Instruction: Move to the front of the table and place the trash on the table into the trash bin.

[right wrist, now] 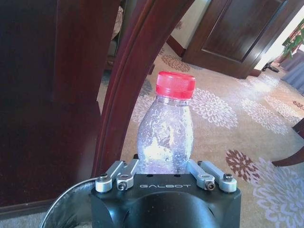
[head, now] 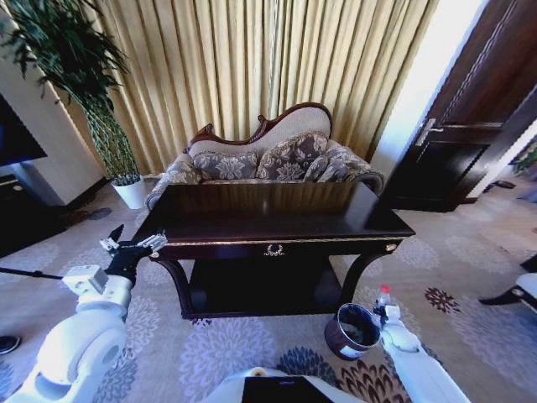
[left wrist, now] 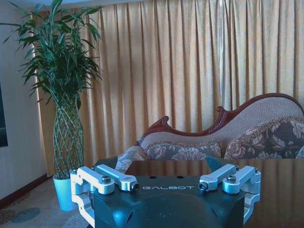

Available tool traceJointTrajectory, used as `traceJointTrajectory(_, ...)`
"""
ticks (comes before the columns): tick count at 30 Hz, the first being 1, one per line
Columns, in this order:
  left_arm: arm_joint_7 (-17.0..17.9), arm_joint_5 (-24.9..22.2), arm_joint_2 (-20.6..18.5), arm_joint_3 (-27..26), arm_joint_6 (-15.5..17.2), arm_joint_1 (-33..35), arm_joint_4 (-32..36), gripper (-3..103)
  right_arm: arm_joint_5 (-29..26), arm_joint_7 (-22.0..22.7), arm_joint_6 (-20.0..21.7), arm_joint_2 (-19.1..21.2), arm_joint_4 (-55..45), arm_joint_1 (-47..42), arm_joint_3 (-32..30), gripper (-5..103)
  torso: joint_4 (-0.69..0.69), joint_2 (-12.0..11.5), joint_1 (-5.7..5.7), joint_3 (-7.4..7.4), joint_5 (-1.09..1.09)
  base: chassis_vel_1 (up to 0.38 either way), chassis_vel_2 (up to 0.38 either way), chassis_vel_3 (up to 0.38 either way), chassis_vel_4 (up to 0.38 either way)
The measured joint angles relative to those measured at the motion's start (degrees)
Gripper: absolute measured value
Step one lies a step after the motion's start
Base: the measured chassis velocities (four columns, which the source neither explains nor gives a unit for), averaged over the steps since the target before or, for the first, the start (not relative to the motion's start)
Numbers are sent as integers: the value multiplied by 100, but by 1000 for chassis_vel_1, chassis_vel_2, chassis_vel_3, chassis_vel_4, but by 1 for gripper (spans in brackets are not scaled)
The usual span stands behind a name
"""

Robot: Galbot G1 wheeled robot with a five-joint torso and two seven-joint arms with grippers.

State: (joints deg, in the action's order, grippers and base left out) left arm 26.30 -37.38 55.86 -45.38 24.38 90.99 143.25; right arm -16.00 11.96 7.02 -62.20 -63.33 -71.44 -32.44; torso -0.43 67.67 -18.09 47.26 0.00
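Gripping the light, slippery bottle (right wrist: 165, 128) by its body, the right hand (right wrist: 165, 176) hovered beside the bin (head: 352, 330).

- Arms: rounded glossy white shells.
- Left gripper (left wrist: 166, 183): black body, silver links with screws, white "GALBOT" lettering.
- Right gripper (right wrist: 164, 173): same black-and-silver build.

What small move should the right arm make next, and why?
Probably shift the right hand over the bin, then open it. It grips the bottle upright beside the bin's rim, next to the table leg, not yet over the opening.
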Motion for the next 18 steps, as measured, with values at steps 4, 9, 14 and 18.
traceJointTrajectory(4,13,23,33,-7,-30,9,0,100,4,6,0,-17,-4,16,1,49,0,1,0,0,-1,0,0,0,0)
traceJointTrajectory(9,14,27,18,-5,-64,0,0,100,-3,15,1,-16,28,66,-2,65,0,0,0,0,-1,0,0,0,0)
traceJointTrajectory(14,23,28,-10,-12,-89,-3,0,100,-57,23,4,-44,-17,54,-15,82,0,0,0,0,-1,0,0,0,0)
traceJointTrajectory(18,25,30,-15,-14,-91,0,0,100,-101,29,7,-53,-55,37,-27,97,0,0,0,0,-1,0,0,0,0)
